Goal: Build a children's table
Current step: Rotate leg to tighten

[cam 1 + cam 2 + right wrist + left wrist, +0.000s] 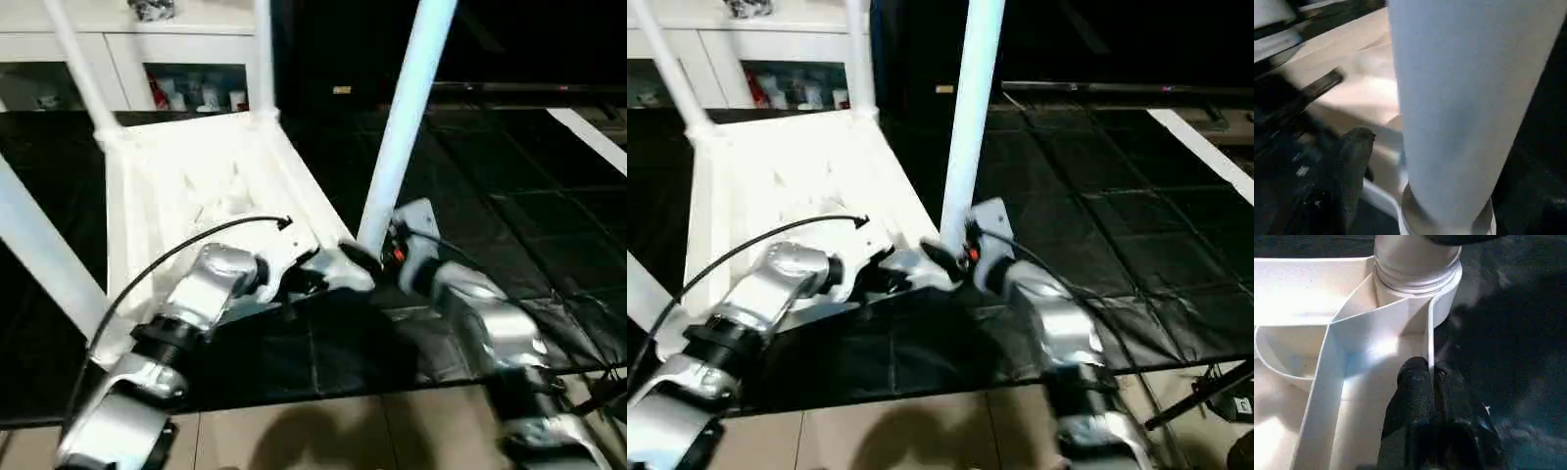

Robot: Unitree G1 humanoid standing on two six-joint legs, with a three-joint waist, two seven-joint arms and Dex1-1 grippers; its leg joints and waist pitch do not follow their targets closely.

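1. The table [196, 186] lies upside down on the black-covered work table, four legs up.
2. Our left fingers [1422, 396] are shut, pinching the thin rim wall by the near corner socket [1418, 274].
3. We can't tell how wide the right gripper [377, 257] stands beside the near leg [407, 117].
4. Hollow plastic: we judge it light, stiff, slick. Grip low, near the socket.

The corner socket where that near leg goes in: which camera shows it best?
The left wrist view: the corner socket sits close up, its ring around the leg. The right wrist view catches its rim; in the eye views the grippers crowd it.
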